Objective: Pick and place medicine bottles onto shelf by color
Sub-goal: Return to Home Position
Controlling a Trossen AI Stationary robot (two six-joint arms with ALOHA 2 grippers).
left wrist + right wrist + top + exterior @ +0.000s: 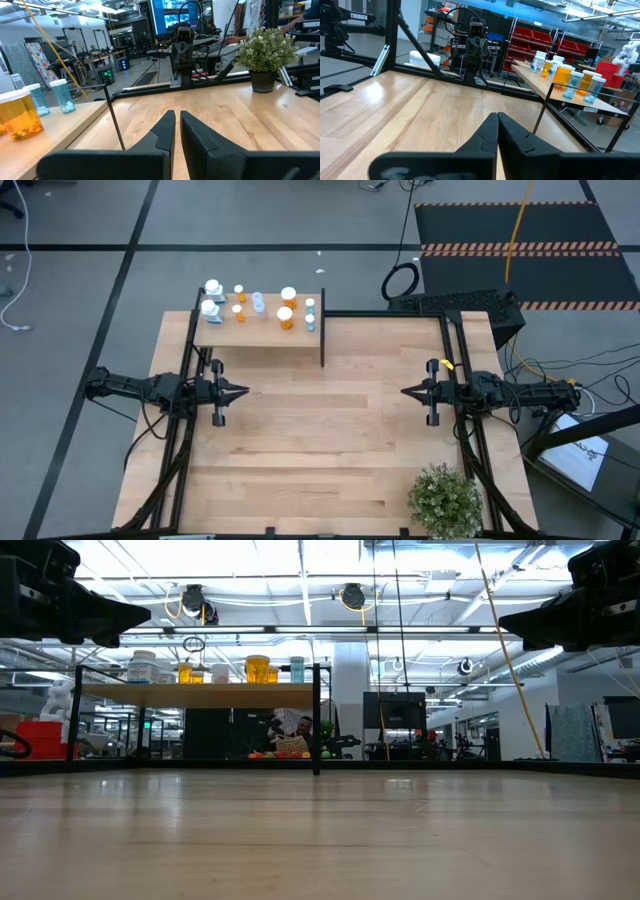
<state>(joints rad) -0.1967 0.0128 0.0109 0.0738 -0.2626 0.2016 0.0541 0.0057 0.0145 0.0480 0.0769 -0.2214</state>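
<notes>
High view | left hand point(243, 391), right hand point(406, 391) closed | medicine bottles point(287, 299) away on shelf point(262, 335)

Dark jointed left arm point(140, 388), right arm point(520, 393); tapered matte-black pincer fingers point(162, 132)

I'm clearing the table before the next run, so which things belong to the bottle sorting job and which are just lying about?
Job: medicine bottles, standing on the shelf; left hand and right hand, both shut and empty above the table.
Lying about: potted plant at the table's edge; striped floor mat beyond it.
</notes>
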